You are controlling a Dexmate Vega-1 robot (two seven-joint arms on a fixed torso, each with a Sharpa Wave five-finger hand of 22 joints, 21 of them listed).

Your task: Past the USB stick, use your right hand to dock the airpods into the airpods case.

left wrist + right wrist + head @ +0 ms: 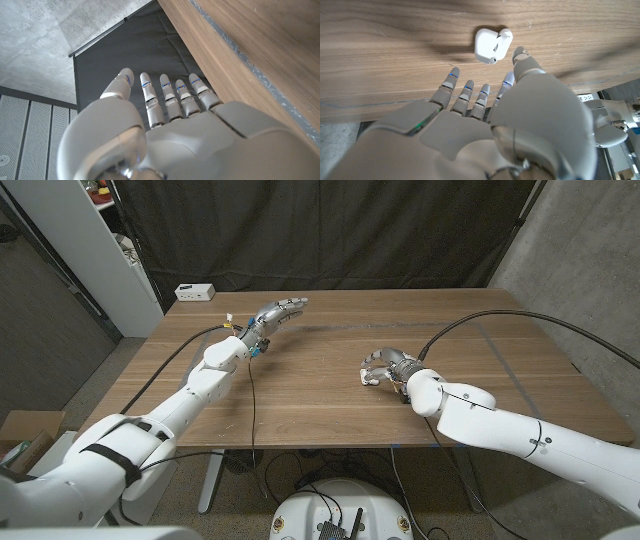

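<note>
Table (pixel 330 405) of brown wood grain carries both arms, which enter from the near corners in the head view.

Left robot hand (pixel 278 313) lies stretched out toward the far left part of the table, fingers (pixel 170 95) straight and close together, grasping nothing. In the left wrist view those fingers point past the table edge toward a dark curtain (pixel 120 55) and a grey concrete wall (pixel 45 35). A black cable (pixel 254 395) runs along the left arm and over the table.

Right robot hand (pixel 385 368) sits near the middle of the table, right of centre. In the right wrist view its fingers (pixel 465 95) are extended and slightly spread, and nothing is held between them; the hand is released.

Earbud case (pixel 491 45), small, white and rounded, lies on the wood just beyond the right fingertips. The thumb tip is near the case, but contact cannot be confirmed. A rounded white part stands out at one side of the case; whether that is an open lid or an earbud cannot be told. In the head view the case shows as a small white object at the right robot hand's fingertips.

White power strip (pixel 195 291) rests on the far left corner of the table. White shelving (pixel 120 250) stands at the far left.
</note>
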